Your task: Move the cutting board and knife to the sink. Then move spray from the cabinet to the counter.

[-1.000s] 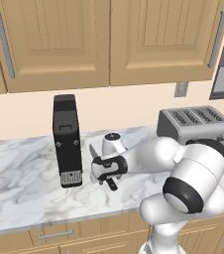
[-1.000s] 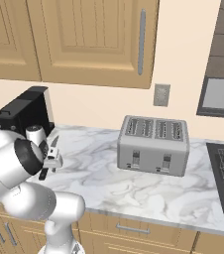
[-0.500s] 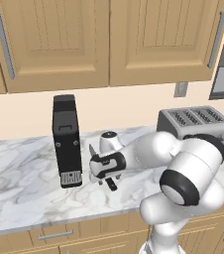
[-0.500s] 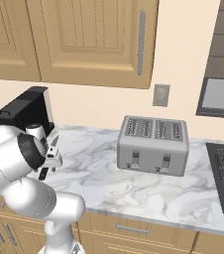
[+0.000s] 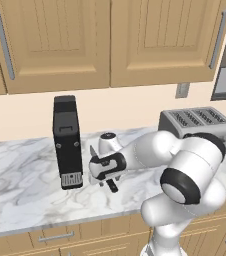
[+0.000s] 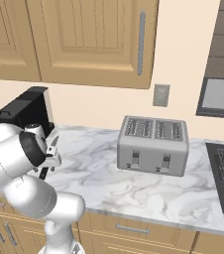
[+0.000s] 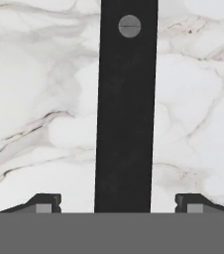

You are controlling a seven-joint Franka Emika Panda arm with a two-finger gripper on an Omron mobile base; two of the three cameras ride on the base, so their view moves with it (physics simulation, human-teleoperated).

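Now higher than a second ago, the claw (image 7: 118,204) is rising away from the knife (image 7: 126,114) and its jaws are wide open, so I judge the grasp on the knife is not under way and the trip to the sink is yet to come. Hand view, left to right: left fingertip (image 7: 44,202), bare marble bench (image 7: 34,99), the black handle running straight up the middle, bare bench again, right fingertip (image 7: 193,202). The claw is wide, straddling the handle with a gap on each side, nothing held yet
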